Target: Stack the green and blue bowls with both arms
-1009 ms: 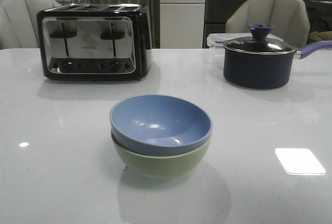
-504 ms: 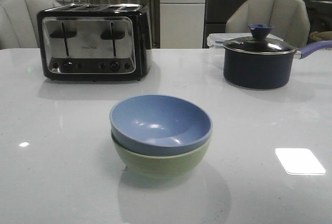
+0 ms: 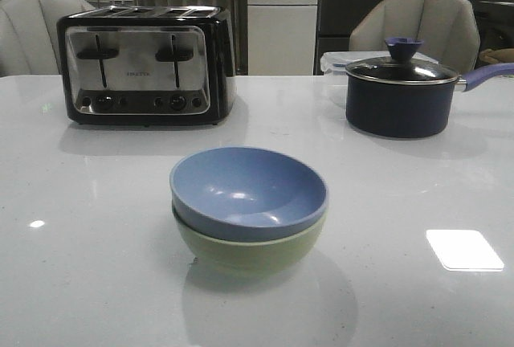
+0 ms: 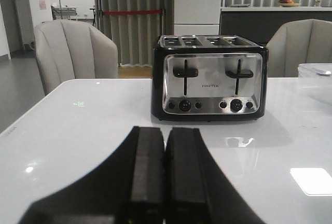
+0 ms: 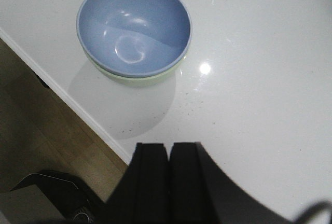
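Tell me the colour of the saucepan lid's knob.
The knob on the saucepan lid is blue-purple; the front view shows it best.

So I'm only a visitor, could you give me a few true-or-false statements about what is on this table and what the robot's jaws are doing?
1. The blue bowl sits nested inside the green bowl. True.
2. The left gripper has its jaws wide open. False: they are closed together, holding nothing.
3. The saucepan has its lid off. False: the lid is on.
4. The toaster stands farther back than the bowls. True.
5. The right gripper is gripping the blue bowl. False: it is closed and apart from the bowls.
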You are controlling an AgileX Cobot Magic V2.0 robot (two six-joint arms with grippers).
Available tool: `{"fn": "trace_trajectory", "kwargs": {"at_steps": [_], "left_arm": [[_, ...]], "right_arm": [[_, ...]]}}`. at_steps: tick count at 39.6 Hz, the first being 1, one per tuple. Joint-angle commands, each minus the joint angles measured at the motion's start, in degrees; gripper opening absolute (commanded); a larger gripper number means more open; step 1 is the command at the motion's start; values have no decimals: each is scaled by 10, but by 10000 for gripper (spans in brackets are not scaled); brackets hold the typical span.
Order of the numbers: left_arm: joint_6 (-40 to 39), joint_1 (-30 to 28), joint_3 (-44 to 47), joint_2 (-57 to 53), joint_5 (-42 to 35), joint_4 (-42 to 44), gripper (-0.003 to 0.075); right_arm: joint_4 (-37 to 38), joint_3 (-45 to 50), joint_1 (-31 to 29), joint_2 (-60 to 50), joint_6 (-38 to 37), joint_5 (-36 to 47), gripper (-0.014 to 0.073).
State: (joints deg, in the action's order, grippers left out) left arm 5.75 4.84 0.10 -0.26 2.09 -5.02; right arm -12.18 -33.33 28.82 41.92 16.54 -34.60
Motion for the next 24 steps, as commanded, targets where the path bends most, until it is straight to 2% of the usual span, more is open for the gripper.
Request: {"fn": "trace_trajectory", "kwargs": {"at_steps": [1,8,16,24], "left_arm": [[-6,4,4,-12,-55,-5,96],[-6,4,4,-12,-55,-5,96],[-6,4,4,-12,-55,-5,96],[-6,4,4,-12,-55,-5,96]], "right_arm": [[-1,-10,-8,-21,6,41,57],[1,58,-99,-116,6,103,57],[1,187,-224,-270,6,228,57],[1,284,-282,-378,6,286,57]]}}
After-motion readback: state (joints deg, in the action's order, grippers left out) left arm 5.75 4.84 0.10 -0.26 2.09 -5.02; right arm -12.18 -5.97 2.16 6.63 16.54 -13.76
